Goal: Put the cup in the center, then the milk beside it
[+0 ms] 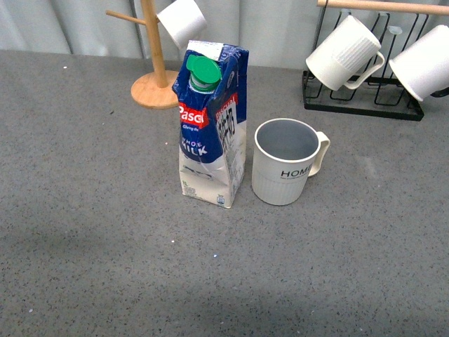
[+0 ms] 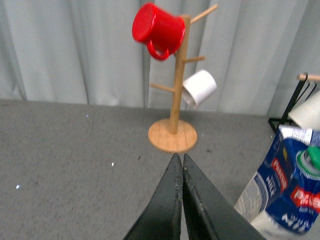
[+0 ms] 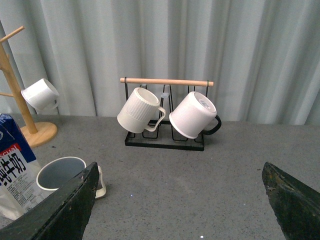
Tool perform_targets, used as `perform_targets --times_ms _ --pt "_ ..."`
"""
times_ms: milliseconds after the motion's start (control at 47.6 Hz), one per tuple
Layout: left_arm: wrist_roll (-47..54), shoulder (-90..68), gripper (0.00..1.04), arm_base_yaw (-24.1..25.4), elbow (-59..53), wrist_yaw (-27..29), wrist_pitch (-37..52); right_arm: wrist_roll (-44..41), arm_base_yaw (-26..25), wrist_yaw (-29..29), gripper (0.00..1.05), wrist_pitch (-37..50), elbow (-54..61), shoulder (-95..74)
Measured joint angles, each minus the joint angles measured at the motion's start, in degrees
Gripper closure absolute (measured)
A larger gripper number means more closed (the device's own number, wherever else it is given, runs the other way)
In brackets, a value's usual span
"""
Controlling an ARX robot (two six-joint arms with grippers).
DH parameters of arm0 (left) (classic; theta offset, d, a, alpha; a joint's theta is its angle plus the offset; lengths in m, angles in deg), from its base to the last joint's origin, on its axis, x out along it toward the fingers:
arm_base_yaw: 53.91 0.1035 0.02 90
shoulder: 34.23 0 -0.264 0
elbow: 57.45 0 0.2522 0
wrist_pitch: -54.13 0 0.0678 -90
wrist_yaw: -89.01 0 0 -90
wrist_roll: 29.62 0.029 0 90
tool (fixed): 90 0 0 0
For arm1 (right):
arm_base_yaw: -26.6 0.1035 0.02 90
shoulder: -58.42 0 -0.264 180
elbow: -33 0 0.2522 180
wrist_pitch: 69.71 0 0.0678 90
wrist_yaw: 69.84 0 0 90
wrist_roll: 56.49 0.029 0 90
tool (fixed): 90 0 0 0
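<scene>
— Both placements look finished: HOME mug upright near centre of grey table, milk carton just beside it at nine o'clock. Anything left?

— Probably nothing beyond keeping clear. Left gripper pressed shut on nothing; right gripper spread wide, empty.

— Looks of each?

— Off-white ribbed mug, grey-blue inside, handle toward three o'clock. Blue-and-white carton, green cap, dented, leaning slightly.
</scene>
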Motion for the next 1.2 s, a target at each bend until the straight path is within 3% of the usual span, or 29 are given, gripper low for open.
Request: perform_targets --times_ms 441,504,588,1197 --pt "0.11 18.18 1.01 5.92 -6.67 -5.51 -12.68 0.0 0.0 0.0 0.09 0.02 0.0 0.0" --pt "0.17 22.16 1.01 8.87 -7.3 -9.64 -15.93 0.0 0.0 0.0 0.09 0.0 0.0 0.0" --pt "0.13 26.27 1.01 11.17 -7.56 -10.32 -19.52 0.0 0.0 -0.02 0.09 0.0 0.0 0.0" --pt "0.15 46.51 1.01 11.43 -7.63 -10.69 -38.05 0.0 0.0 -0.02 0.09 0.02 0.0 0.0"
